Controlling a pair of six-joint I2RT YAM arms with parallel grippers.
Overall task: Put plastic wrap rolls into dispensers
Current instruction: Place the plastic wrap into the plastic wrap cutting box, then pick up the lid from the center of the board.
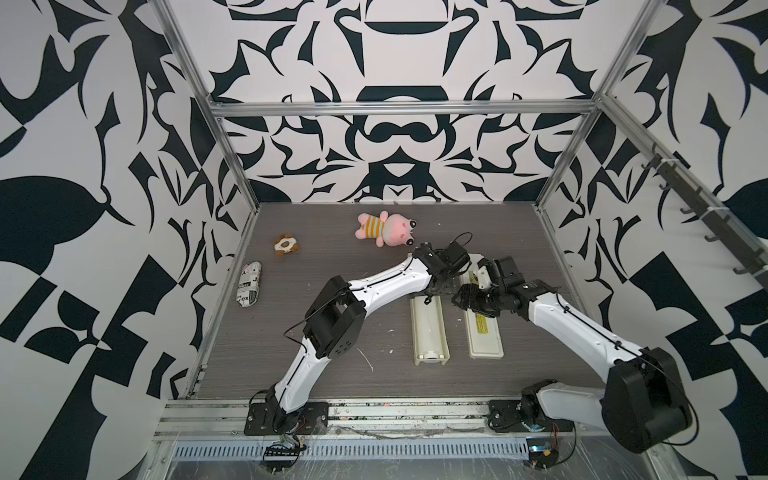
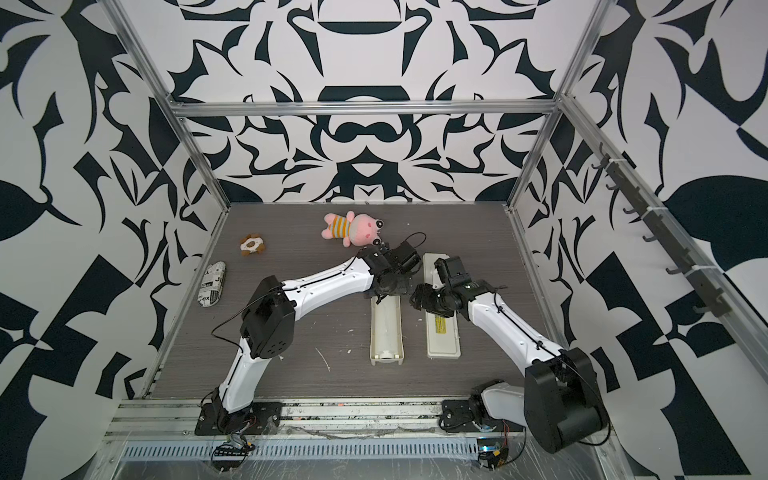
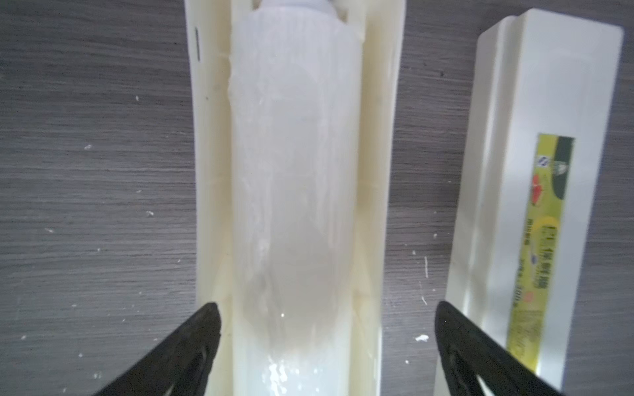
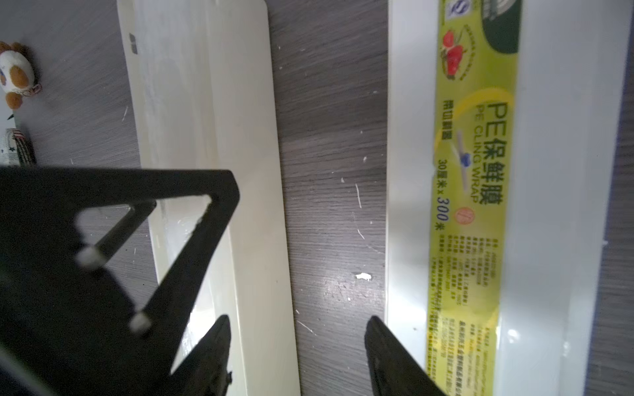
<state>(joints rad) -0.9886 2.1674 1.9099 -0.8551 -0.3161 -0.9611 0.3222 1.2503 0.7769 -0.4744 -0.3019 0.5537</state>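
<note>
A: Roll where?
B: 1 plastic wrap roll [image 3: 291, 171] lies in the dispenser [image 3: 380, 171] trough, lid [image 3: 507, 103] just beside, apart.
A: Grippers?
B: Both open — left gripper [image 3: 327, 305] spread wide above the roll, empty; right gripper [image 4: 298, 322] over the surface [image 4: 329, 137] between trough and lid.

Right claw [image 4: 298, 353]: your fingers stand apart, nothing between them, bare grey tabletop [image 4: 329, 154] under the gap. Take its reach as twelve.
- Eleven o'clock: cream dispenser trough [image 4: 219, 103], with a black triangular finger [image 4: 219, 188] of the left arm over it.
- One o'clock: dispenser lid [image 4: 411, 137], yellow label reading "PE CLING WRAP".
- Ten o'clock: brown-and-white plush toy [image 4: 15, 73] and, near it, a newsprint bundle [image 4: 15, 147].
</note>
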